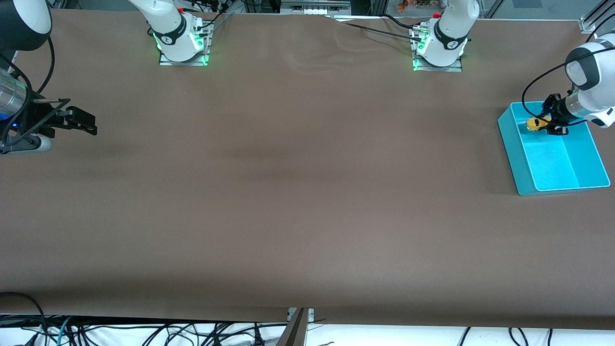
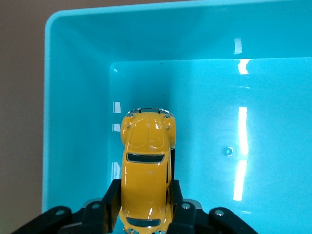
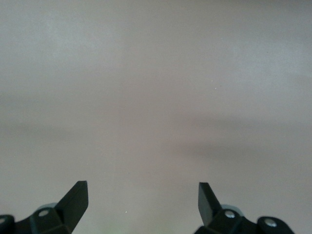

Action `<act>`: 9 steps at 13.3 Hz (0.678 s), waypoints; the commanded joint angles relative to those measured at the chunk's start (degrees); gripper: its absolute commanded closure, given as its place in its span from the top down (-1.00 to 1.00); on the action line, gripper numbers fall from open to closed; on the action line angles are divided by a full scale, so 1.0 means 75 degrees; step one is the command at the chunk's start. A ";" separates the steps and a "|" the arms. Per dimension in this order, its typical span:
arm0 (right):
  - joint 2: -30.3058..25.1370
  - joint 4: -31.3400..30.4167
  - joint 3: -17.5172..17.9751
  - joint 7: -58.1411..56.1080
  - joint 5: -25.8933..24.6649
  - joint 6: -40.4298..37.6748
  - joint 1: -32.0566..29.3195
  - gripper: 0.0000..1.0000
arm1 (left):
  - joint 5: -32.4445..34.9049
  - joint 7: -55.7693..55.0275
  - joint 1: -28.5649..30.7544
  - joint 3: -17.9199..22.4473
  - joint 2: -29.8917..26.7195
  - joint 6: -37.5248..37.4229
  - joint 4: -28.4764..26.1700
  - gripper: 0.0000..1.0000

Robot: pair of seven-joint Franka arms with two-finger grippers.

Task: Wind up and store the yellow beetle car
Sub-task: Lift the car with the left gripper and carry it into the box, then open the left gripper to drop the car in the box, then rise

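Observation:
The yellow beetle car (image 1: 535,124) is held inside the cyan bin (image 1: 521,158) at the left arm's end of the table. My left gripper (image 1: 545,124) is shut on the car's sides, over the part of the bin's floor nearest the robots' bases. In the left wrist view the car (image 2: 146,170) sits between my two fingers (image 2: 113,201), just above the bin's floor (image 2: 204,112). My right gripper (image 1: 81,122) is open and empty over bare table at the right arm's end; it shows spread wide in the right wrist view (image 3: 143,197).
The brown table cover (image 1: 298,192) stretches between the two arms. The two arm bases (image 1: 181,45) stand along the edge farthest from the camera. Cables (image 1: 144,331) hang below the nearest table edge.

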 commanded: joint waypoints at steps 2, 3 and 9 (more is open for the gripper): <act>0.0004 0.0066 0.0041 0.0068 -0.0082 0.0016 -0.0035 1.00 | 0.0213 -0.0058 -0.0094 0.0104 0.0476 0.0600 -0.0030 -0.53; 0.0004 0.0066 0.0041 0.0080 -0.0082 0.0016 -0.0035 1.00 | 0.0213 -0.0058 -0.0094 0.0104 0.0594 0.0764 -0.0077 -0.34; 0.0004 0.0066 0.0041 0.0080 -0.0082 0.0016 -0.0035 1.00 | 0.0202 -0.0140 -0.0305 0.0080 0.0304 0.0790 0.0074 1.00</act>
